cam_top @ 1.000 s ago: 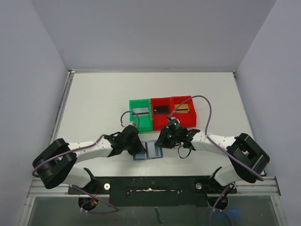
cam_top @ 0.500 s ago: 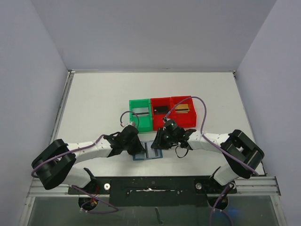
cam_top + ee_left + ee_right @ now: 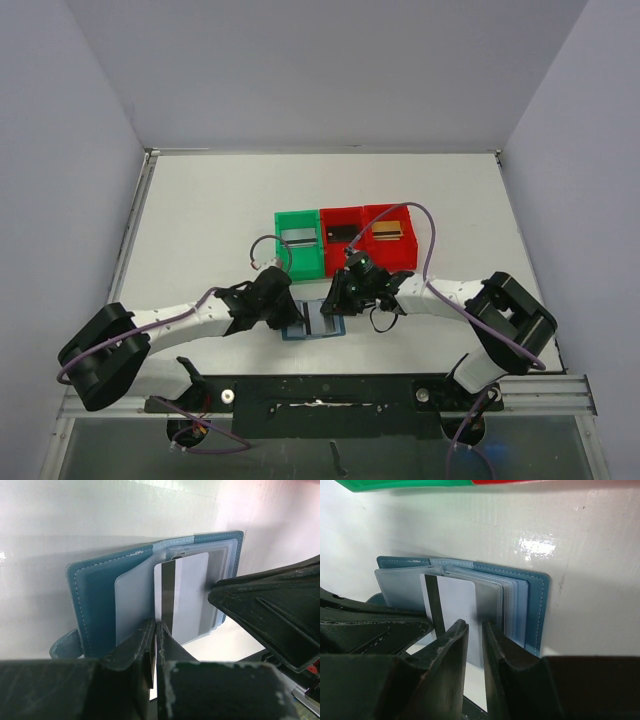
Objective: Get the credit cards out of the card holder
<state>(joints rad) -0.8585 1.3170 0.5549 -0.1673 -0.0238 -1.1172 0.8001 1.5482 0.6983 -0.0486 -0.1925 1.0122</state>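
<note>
Left wrist view: the left gripper (image 3: 156,627), jaws pressed together, is set at the near edge of the open card holder (image 3: 97,595), just beyond which the white table is seen. On the holder's right panel, a striped credit card (image 3: 182,595) is straddled by the right gripper (image 3: 474,630), jaws narrowly parted. If poorly pinned, the holder could be dragged along.

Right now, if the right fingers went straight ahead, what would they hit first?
Probably the striped white card in the blue card holder; the right fingers point right at it, slightly apart.

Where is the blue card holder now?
Top view: the card holder lies open front and centre, between the left gripper and right gripper, nearer the arms than the green bin.
</note>
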